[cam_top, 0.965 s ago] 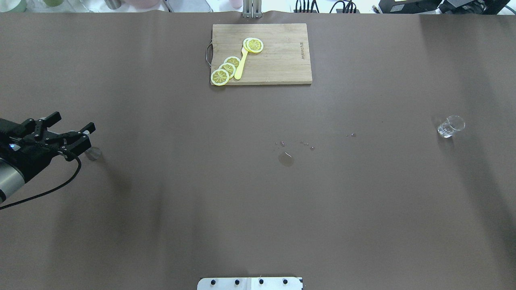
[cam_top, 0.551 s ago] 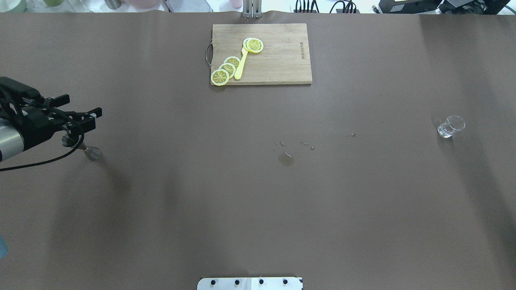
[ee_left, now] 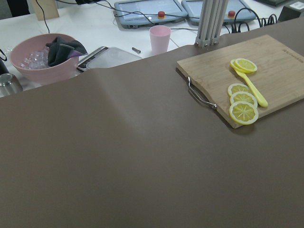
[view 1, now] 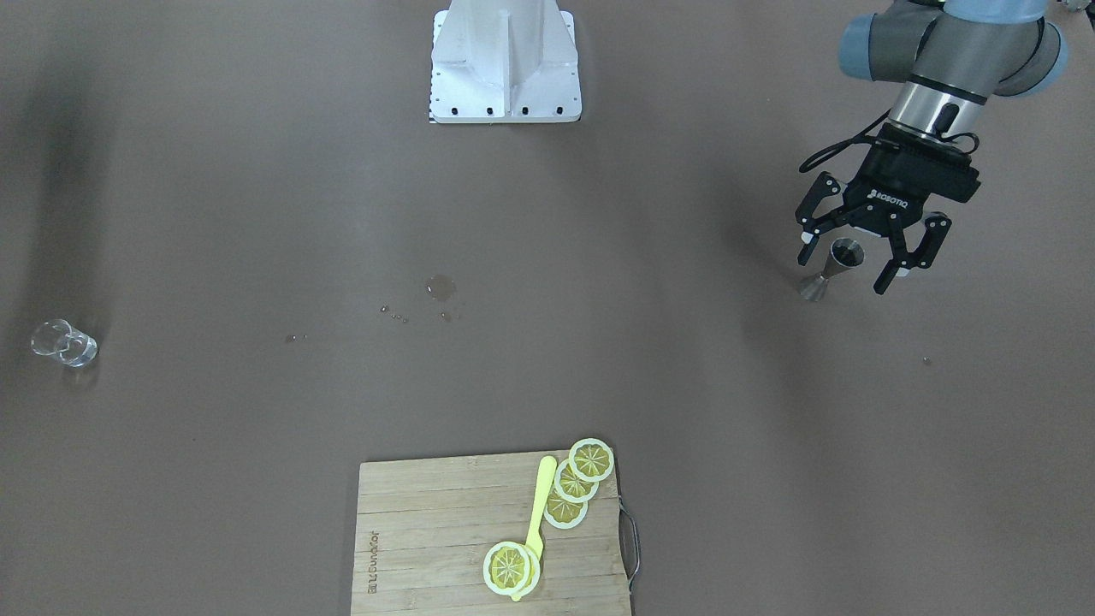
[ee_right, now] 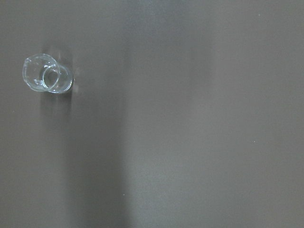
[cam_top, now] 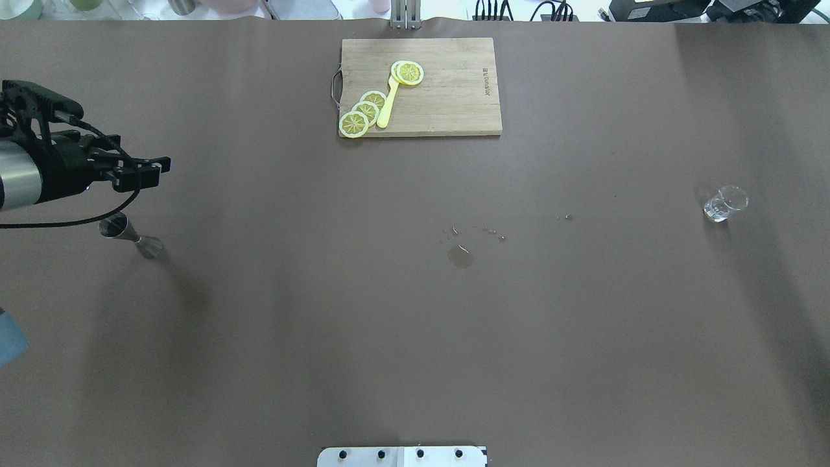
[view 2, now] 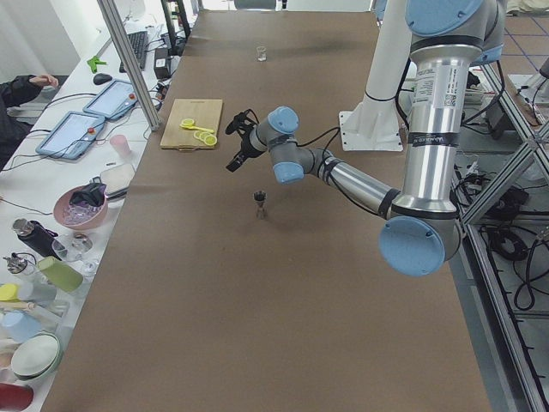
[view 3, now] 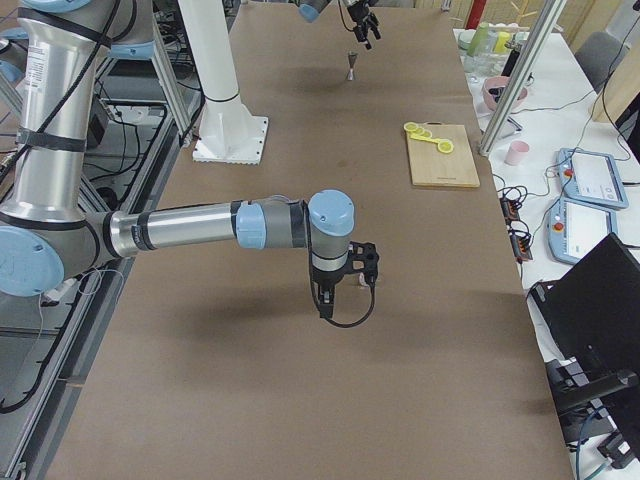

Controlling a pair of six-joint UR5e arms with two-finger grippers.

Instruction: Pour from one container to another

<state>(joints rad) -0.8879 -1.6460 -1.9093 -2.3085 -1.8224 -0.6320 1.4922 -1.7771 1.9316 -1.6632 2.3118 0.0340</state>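
Observation:
A small steel jigger (cam_top: 130, 235) stands upright on the brown table at the robot's left, also seen from the front (view 1: 834, 267). My left gripper (view 1: 842, 271) hovers above it, open and empty, its fingers apart from the jigger. A clear glass (cam_top: 725, 203) stands far off at the right side and shows in the right wrist view (ee_right: 46, 74). My right gripper (view 3: 355, 272) hangs well above the table near that glass, open.
A wooden cutting board (cam_top: 454, 97) with lemon slices (cam_top: 362, 113) and a yellow utensil lies at the far middle. A small puddle (cam_top: 460, 256) and droplets mark the table's centre. The robot's base plate (view 1: 506, 68) sits at the near edge.
My left gripper has moved sideways away from the jigger, staying open. The jigger, earlier partly covered by the fingers, now stands in plain sight.

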